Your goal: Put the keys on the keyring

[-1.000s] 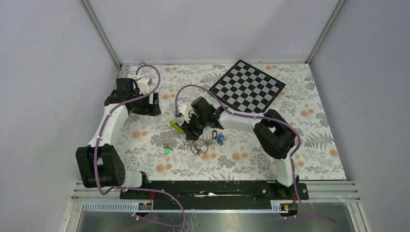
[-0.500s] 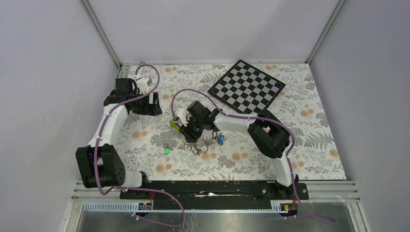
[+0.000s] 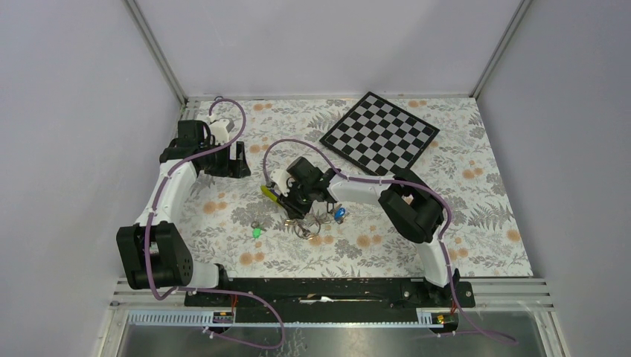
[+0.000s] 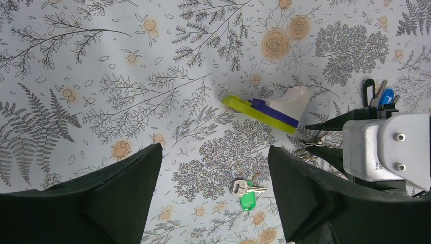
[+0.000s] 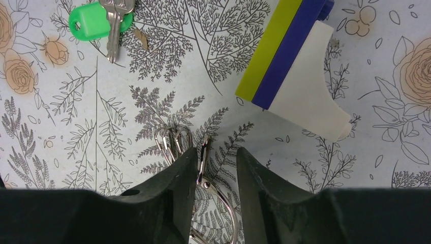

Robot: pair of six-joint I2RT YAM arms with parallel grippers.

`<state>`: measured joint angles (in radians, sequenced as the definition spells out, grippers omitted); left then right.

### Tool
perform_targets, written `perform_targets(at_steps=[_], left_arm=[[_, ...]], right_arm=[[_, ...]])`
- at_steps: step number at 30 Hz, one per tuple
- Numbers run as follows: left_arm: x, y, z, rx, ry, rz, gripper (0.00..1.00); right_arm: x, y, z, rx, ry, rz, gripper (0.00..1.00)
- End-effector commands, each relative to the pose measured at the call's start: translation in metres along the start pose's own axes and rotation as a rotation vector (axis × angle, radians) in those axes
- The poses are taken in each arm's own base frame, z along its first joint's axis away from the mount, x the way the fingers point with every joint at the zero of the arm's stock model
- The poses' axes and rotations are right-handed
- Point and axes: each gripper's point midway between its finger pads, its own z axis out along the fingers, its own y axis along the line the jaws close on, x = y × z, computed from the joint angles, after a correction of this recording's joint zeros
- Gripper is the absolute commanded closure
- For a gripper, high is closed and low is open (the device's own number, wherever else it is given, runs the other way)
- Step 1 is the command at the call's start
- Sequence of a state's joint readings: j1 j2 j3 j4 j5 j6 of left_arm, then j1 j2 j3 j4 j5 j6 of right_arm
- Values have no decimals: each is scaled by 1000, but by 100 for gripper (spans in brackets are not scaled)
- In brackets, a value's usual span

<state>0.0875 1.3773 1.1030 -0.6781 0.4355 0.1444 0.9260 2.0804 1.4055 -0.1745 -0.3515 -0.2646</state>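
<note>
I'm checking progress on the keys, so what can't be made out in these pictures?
Keyring: right wrist view, the fingers and bottom edge cut off its lower loops; top view, it is mostly in view but small, so whether any key is threaded is unclear.
Blue key and black key: left wrist view, half hidden behind the right arm's camera housing.
Green key: right wrist view, clipped by the top edge.

The bench (image 3: pixel 491 223) has a pale print of grey ferns and orange roses. Near its far right corner lies a black-and-white checkerboard (image 3: pixel 379 134). The wedge block (image 5: pixel 300 66) is banded yellow-green, purple and white. There is a green-headed key (image 5: pixel 94 20), a blue-headed key (image 4: pixel 387 96) and a black-headed key (image 4: pixel 369 87). The keyring (image 3: pixel 309 229) is silver. The left claw (image 4: pixel 214 150) and right claw (image 5: pixel 216 157) are black.
</note>
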Motion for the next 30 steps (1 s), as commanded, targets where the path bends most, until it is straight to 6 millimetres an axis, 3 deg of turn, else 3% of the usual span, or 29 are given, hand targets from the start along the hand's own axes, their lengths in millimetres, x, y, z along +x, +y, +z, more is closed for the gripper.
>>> perform_targets(at_steps=[1,12,19,25,30], left_arm=[[-16,-2,-3,16,-54,11,15],[-19,1,-5,-1,-57,39,14],[-28,0,-3,21,-67,65,13],[-36,-35,-9,219,-166,200,17],[-39,-86,-25,495,-281,336,29]], right_arm=[[-6,1,2,21,2,-22,60],[1,-2,-5,64,17,-40,70],[-8,0,-20,77,-12,-58,85],[-40,4,-59,22,-134,-58,92],[-69,8,-116,-153,-312,-7,94]])
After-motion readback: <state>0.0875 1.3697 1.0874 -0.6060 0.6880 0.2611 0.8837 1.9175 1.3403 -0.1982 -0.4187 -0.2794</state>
